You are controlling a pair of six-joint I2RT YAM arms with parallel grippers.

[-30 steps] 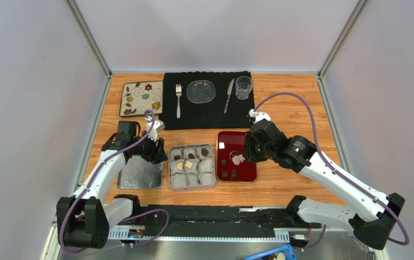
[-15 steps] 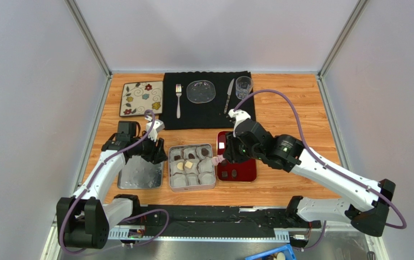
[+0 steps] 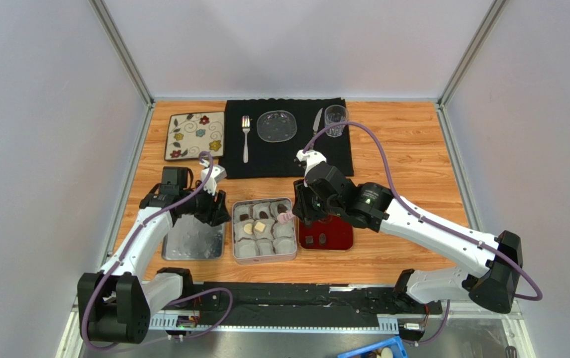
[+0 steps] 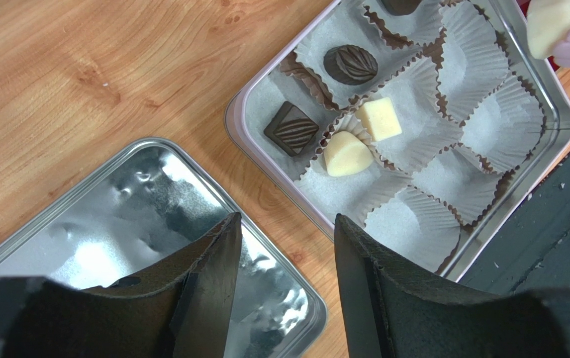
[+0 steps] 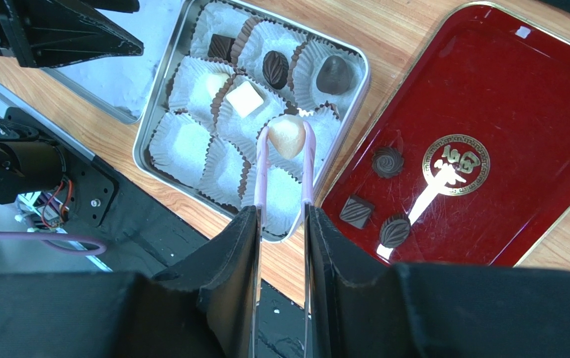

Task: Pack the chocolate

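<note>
— Chocolate (image 5: 286, 136): is any of it held just now?

— One cream-white piece is pinched at the tips of the pink tongs (image 5: 261, 179). The tongs are themselves squeezed by the right claw (image 5: 280, 212), whose jaws are clamped on their two arms. The piece is hung over the tin (image 4: 232, 127), above one of the paper cups (image 5: 178, 145), an empty one in the middle row next to the cream square. Whether the paper is touched cannot be told.

— How much can be counted as packed?

— Five pieces are seated in cups: three dark ones in one row, and a cream heart and a cream square in the next. Four cups are seen empty, the one under the tongs included. Three dark pieces are left on the red tray (image 5: 490, 89), just beside the tin. The job is therefore judged a little past halfway, with one piece to be set down and three to be fetched.

— And the left claw (image 4: 286, 224)?

— Its jaws are held apart, with nothing between them. It is hung above the shiny lid (image 4: 116, 216), which is laid on the table (image 3: 407, 134) beside the tin. The lid, it may be supposed, is to be fitted last.
</note>
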